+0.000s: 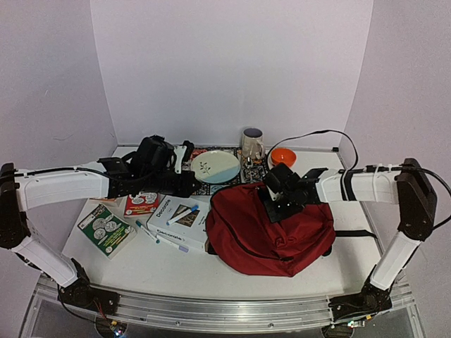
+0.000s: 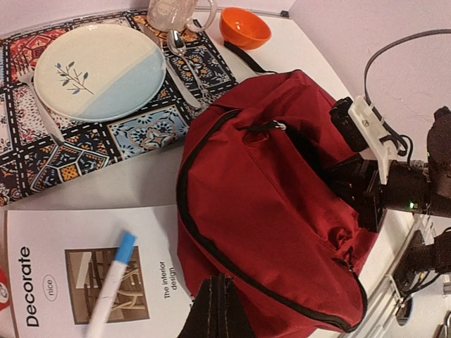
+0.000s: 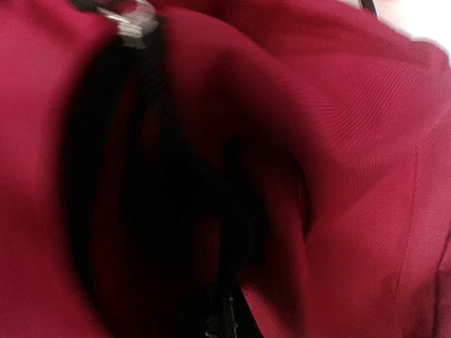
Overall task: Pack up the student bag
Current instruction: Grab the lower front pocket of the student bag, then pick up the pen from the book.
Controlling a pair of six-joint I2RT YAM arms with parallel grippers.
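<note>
The student bag (image 1: 271, 229), dark red with black zippers, lies on the right half of the table; it also shows in the left wrist view (image 2: 275, 204) and fills the right wrist view (image 3: 352, 176). My right gripper (image 1: 273, 205) presses into the bag's top. Close up, its dark fingers (image 3: 229, 313) are together on the black zipper line (image 3: 165, 127), below a silver zipper pull (image 3: 130, 17). My left gripper (image 1: 189, 184) hangs just left of the bag's upper edge. Its fingers (image 2: 220, 310) are shut, with nothing visible between them.
A Decorate book (image 1: 180, 222) with a blue-capped pen (image 1: 183, 213) lies beside the bag's left side. Further left are a green book (image 1: 106, 229) and a red one (image 1: 142, 204). Behind, a patterned placemat (image 2: 141, 130) holds a plate (image 1: 215, 166), with a mug (image 1: 251, 143) and an orange bowl (image 1: 283, 156) nearby.
</note>
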